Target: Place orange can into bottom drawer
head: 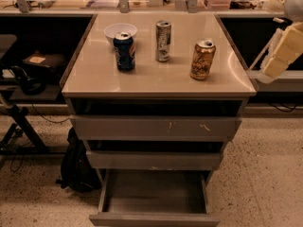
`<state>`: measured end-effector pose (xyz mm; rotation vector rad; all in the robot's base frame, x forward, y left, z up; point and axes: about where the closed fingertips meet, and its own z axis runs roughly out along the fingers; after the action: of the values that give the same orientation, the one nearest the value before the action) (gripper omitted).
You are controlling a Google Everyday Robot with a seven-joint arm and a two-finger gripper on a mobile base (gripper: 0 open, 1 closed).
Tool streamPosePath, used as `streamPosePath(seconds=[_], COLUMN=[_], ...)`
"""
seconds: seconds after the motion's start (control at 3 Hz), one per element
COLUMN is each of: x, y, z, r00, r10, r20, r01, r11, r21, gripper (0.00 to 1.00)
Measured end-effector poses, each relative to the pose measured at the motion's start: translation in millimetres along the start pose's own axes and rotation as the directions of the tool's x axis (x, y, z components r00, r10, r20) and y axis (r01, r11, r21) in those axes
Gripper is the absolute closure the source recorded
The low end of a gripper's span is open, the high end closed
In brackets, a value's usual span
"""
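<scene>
Though unable to tell grip of end effector [283, 51], can place it right of tabletop [156, 78], apart from orange can [202, 59]; bottom drawer [154, 219] open.

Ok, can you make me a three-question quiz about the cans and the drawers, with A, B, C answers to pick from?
1. Where on the cabinet top is the orange can?
A. left side
B. right side
C. back left corner

2. How many cans stand up there?
A. two
B. three
C. five

3. How is the bottom drawer?
A. pulled open
B. shut
C. missing

Answers:
1 B: it stands upright on the right part of the top. The gripper hangs beyond the cabinet's right edge and is not touching it.
2 B: there is the dark blue can, the silver can and the orange one.
3 A: it sticks out at the front, so you can see its bare inside.
</scene>
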<state>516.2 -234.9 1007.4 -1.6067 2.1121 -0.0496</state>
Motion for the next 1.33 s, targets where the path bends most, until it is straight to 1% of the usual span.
streamPosePath(seconds=[0.33,0.67,1.0,1.33], x=[0,-6,-16,-41], y=[0,0,-31,-41], z=[0,10,26,33], r00=[1.000,0.995,0.928,0.856], r10=[-0.001,0.022,0.092,0.113], r20=[0.000,0.093,0.360,0.504], r01=[0.001,-0.018,-0.074,-0.061], r11=[1.0000,0.9989,0.9952,0.9912], r21=[0.000,-0.043,-0.064,-0.117], gripper=[0.00,0.00,0.00,0.00])
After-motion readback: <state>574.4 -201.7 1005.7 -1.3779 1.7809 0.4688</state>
